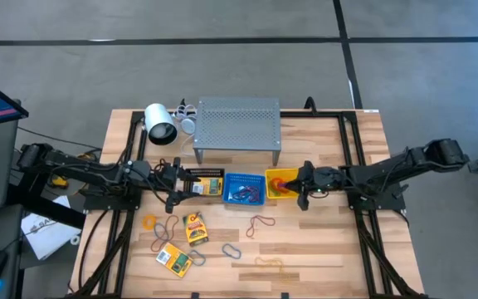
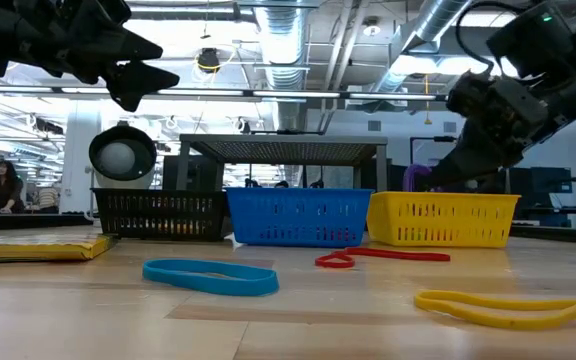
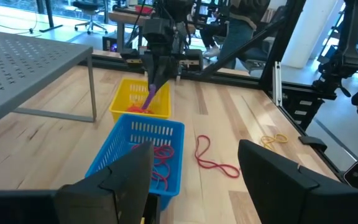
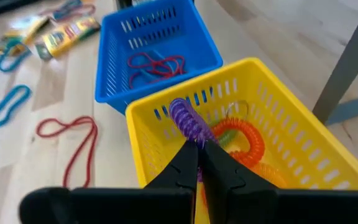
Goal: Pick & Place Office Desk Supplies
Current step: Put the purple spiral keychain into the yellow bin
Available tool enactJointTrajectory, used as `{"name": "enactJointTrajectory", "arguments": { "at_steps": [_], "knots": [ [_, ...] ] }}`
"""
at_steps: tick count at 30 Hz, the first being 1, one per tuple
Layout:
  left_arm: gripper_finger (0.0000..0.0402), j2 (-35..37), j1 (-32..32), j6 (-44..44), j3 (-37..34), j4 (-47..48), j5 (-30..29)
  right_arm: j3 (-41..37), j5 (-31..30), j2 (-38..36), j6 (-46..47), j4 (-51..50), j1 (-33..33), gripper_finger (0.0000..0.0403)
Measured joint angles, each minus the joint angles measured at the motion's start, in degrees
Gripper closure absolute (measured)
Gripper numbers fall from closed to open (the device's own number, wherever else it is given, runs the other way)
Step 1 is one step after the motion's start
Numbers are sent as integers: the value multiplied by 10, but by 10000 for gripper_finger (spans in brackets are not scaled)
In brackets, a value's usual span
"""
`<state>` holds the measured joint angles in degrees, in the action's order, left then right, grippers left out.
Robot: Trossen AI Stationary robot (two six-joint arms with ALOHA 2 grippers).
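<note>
Looking down from above, three baskets sit in a row in the middle of the counter (image 1: 322, 249): a black basket (image 1: 204, 183), a blue basket (image 1: 245, 188) and a yellow basket (image 1: 281, 183). The left tool (image 1: 173, 184) waits by the black basket. The right tool (image 1: 299, 188) is over the yellow basket. Many things are not put away yet: two yellow-and-green packs (image 1: 195, 227), an orange loop (image 1: 148, 222), a red-brown loop (image 1: 261, 224), a blue loop (image 1: 231, 251) and a thin yellow loop (image 1: 270, 262). So I think the job is only partly done.

From counter height, a blue loop (image 2: 211, 275), a red loop (image 2: 378, 257) and the yellow loop (image 2: 503, 307) lie loose in front of the baskets.

In the left wrist view, the left tool's two fingers (image 3: 129, 177) stand wide apart with nothing between them. The blue basket already has red loops (image 3: 160, 155) inside.

In the right wrist view, the right tool (image 4: 201, 146) is pinched tight on a purple coil (image 4: 188, 121), holding it just over the yellow basket. An orange coil (image 4: 244, 142) is already in there. The purple coil looks ready to be dropped in.
</note>
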<state>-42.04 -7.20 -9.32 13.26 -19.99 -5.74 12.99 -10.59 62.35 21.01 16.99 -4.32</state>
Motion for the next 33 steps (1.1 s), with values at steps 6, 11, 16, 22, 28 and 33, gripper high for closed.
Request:
{"name": "enactJointTrajectory", "arguments": {
  "at_steps": [6, 11, 16, 22, 28, 33],
  "knots": [
    [169, 0, 0, 0, 0, 5, 0, 37, 0, 29, 4, -53, 0, 392],
    [169, 0, 0, 0, 0, 7, 0, 70, 0, 41, 15, -120, 0, 373],
    [169, 0, 0, 0, 0, 10, 0, 86, 0, 44, 13, -141, 0, 366],
    [169, 0, 0, -2, 0, 11, 0, 86, 2, 27, 11, -140, 0, 365],
    [169, 0, 0, -2, 0, 11, 0, 86, 2, 16, 11, -142, 0, 343],
    [169, 0, 0, -2, 0, 11, 0, 86, 4, 16, 16, -150, 0, 296]
  ]
}}
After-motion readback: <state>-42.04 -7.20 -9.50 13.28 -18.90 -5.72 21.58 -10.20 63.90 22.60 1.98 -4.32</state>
